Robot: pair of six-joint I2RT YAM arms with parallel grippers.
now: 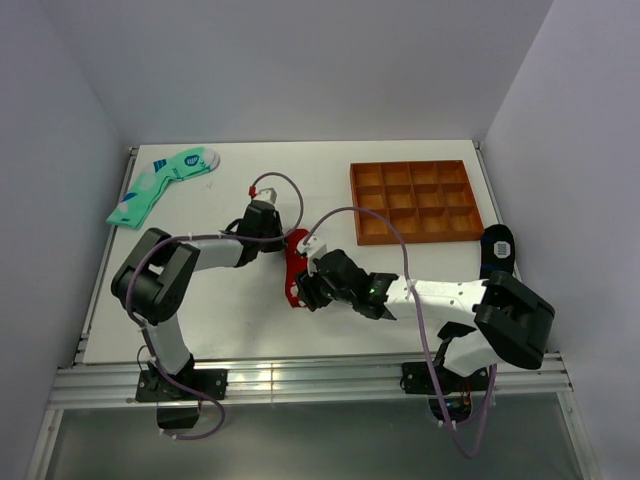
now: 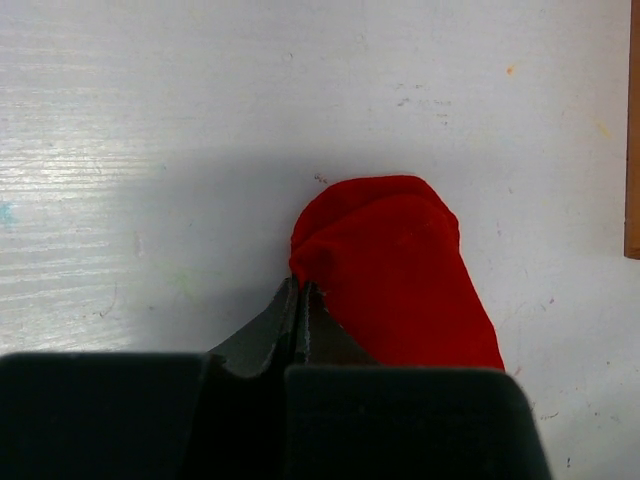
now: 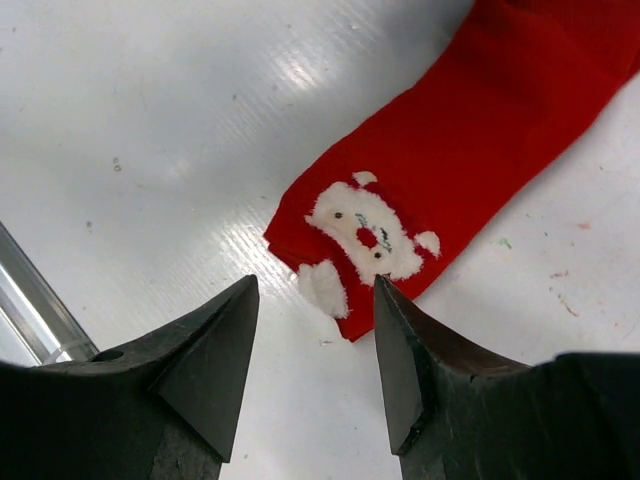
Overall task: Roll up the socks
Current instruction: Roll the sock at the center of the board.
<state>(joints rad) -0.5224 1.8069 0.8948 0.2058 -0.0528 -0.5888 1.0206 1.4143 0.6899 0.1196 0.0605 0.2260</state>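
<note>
The red socks (image 1: 295,268) lie flat as one long strip on the white table, between my two grippers. The left gripper (image 1: 281,240) is at their far end; in the left wrist view its jaws (image 2: 300,288) are shut on the edge of the red fabric (image 2: 400,270), which puckers to a point at the tips. The right gripper (image 1: 303,296) hovers at the near end. In the right wrist view it stands open (image 3: 315,285), nothing between its fingers, with the socks' end and its white figure mark (image 3: 365,232) just ahead of the tips.
A brown compartment tray (image 1: 415,200) sits at the back right; its edge shows in the left wrist view (image 2: 632,150). A mint-green sock (image 1: 160,185) lies at the back left. A black sock (image 1: 497,248) lies by the right wall. The table's metal edge rail (image 3: 30,310) is near.
</note>
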